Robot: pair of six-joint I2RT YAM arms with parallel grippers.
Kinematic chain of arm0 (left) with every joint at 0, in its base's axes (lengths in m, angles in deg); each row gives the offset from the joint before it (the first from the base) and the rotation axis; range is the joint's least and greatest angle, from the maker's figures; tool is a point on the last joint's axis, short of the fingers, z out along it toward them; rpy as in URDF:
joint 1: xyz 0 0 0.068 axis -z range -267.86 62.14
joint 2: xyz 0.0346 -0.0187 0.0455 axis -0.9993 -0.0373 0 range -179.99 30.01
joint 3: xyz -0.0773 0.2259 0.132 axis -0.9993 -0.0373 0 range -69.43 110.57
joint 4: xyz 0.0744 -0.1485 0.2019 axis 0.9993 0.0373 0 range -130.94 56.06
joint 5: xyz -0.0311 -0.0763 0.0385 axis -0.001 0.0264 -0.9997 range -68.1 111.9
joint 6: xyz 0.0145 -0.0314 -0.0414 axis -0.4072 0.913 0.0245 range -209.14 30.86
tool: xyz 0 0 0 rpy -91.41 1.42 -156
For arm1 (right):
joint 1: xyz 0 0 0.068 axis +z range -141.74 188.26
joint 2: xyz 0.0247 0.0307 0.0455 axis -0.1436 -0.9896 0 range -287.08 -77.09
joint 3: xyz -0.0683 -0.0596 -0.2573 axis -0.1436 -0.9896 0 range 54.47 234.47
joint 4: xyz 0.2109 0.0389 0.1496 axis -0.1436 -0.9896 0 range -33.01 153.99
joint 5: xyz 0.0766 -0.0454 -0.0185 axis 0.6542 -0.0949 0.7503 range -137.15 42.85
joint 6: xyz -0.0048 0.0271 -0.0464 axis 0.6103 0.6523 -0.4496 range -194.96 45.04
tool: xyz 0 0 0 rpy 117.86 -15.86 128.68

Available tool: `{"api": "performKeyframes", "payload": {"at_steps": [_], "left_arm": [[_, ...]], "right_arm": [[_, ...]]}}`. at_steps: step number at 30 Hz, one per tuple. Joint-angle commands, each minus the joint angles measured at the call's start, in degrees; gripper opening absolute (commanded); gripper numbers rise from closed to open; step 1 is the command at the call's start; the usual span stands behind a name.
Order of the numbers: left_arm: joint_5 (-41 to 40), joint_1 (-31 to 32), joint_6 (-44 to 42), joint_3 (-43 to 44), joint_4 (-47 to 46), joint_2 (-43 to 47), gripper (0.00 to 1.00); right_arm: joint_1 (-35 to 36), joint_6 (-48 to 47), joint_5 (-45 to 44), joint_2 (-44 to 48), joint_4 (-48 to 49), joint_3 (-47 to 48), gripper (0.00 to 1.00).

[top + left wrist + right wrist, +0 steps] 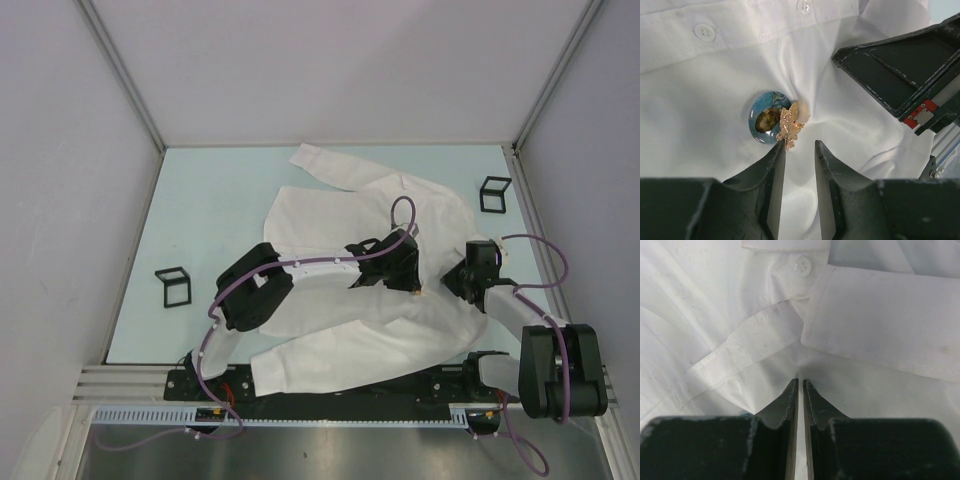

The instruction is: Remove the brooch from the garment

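Gaping slightly, empty, left hand [799, 145] sits beside glossy oval brooch [771, 118]; right hand [800, 381] pinches thin garment [880, 310].

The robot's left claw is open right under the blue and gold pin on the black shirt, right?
No, the shirt is white, not black; the left wrist view shows it. The left claw is open right under the blue and gold pin.

Top cam looks down on table [205, 215]; wrist cams v. close on same shirt [340, 212].
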Motion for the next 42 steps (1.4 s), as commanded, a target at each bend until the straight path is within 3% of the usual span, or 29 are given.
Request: {"api": "performKeyframes", "payload": {"at_steps": [1,14,20,26,30,42], "left_arm": [[-0.7,-0.3,0.5,1.2,0.2,0.3,0.36],[0.9,-0.3,1.4,1.1,-0.2,-1.0,0.32],[0.3,-0.3,1.6,-0.8,-0.6,-0.3,0.37],[0.9,-0.2,1.8,-0.2,-0.4,-0.6,0.33],[1.2,-0.1,2.3,-2.7,-2.1,0.4,0.39],[2.6,-0.1,3.2,-1.0,-3.1,-1.8,0.33]], "right_arm": [[-0.2,-0.4,-0.2,-0.6,1.3,0.0,0.12],[-0.3,-0.7,0.0,-1.1,1.8,0.0,0.12],[-0.3,-0.6,0.3,-1.2,2.2,0.0,0.12],[-0.3,-0.9,0.5,-1.8,2.5,0.0,0.12],[-0.4,-1.0,0.5,-1.7,2.5,0.0,0.12],[-0.4,-1.3,0.7,-2.8,2.8,0.0,0.12]]}}
